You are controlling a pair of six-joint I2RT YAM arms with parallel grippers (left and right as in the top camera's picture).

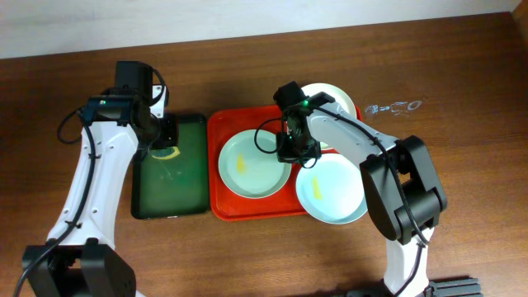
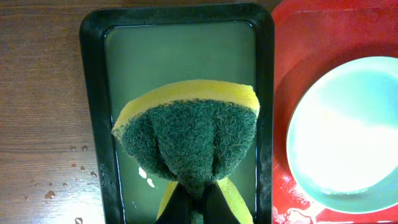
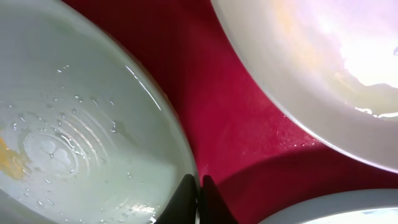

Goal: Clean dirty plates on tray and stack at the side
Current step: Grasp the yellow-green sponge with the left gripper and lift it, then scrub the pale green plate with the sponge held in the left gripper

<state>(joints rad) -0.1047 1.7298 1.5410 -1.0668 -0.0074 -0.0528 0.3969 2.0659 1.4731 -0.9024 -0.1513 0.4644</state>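
The orange-red tray (image 1: 216, 132) holds a pale mint plate (image 1: 252, 163) with a yellow smear on its left side. A white-cream plate (image 1: 334, 101) is at its back right, and a second mint plate (image 1: 332, 188) lies over its front right edge. My right gripper (image 1: 293, 150) is shut on the right rim of the smeared plate (image 3: 74, 137), fingers (image 3: 199, 190) pinching the edge. The cream plate (image 3: 311, 62) and the red tray floor (image 3: 236, 118) show beyond. My left gripper (image 2: 198, 202) is shut on a yellow-green sponge (image 2: 189, 134) above the dark green tray (image 2: 93, 93).
The dark green tray (image 1: 194, 194) holds shallow water and sits just left of the orange tray (image 2: 311, 31). Water drops lie on the wooden table left of it (image 2: 50, 193). A clear wet patch or wrapper (image 1: 394, 107) lies at the back right.
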